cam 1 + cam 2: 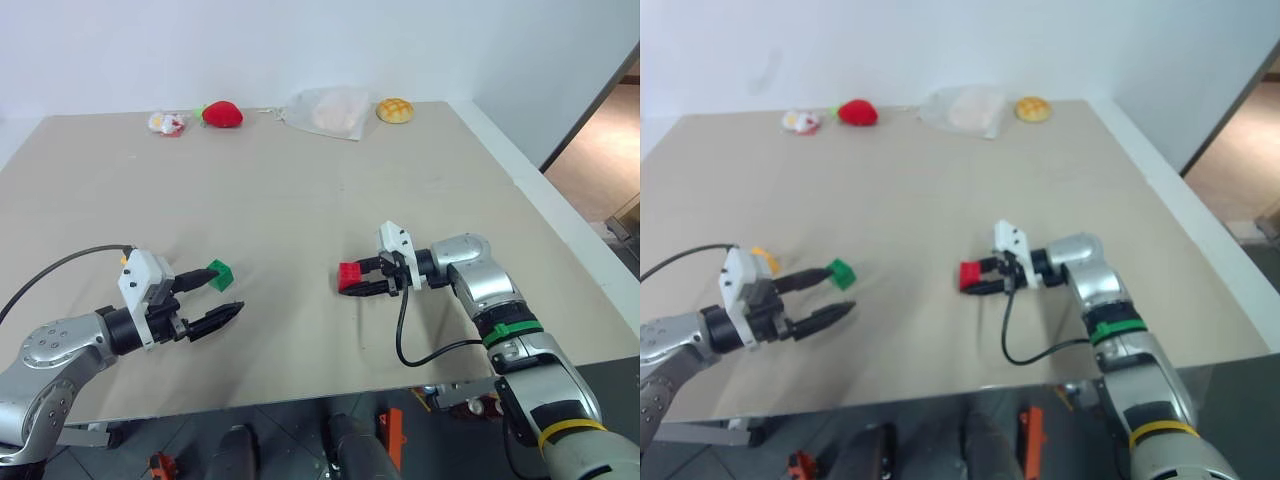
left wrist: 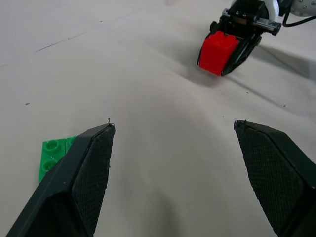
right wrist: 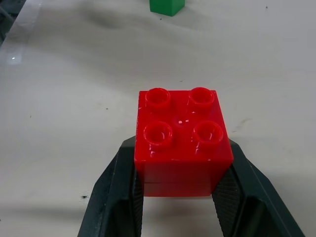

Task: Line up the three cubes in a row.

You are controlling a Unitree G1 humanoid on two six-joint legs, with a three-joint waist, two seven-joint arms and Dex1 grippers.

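Red cube point(image 3: 181, 148) – pinched between fingers of right end effector point(image 1: 362, 280), mid-bench, studs up. Left end effector point(image 1: 218, 293) spread wide, empty – green cube point(image 1: 220, 275) at its upper fingertip. Yellow-orange cube point(image 1: 764, 260) behind left wrist. Bench point(image 1: 300, 200) tan.

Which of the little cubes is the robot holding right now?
The red cube. It sits pinched in the right gripper. The green cube just lies on the table by the open left gripper, and the yellow-orange cube peeks out behind that arm.

red cube point(image 3: 181, 148) | green cube point(image 1: 220, 274) | yellow-orange cube point(image 1: 764, 260)
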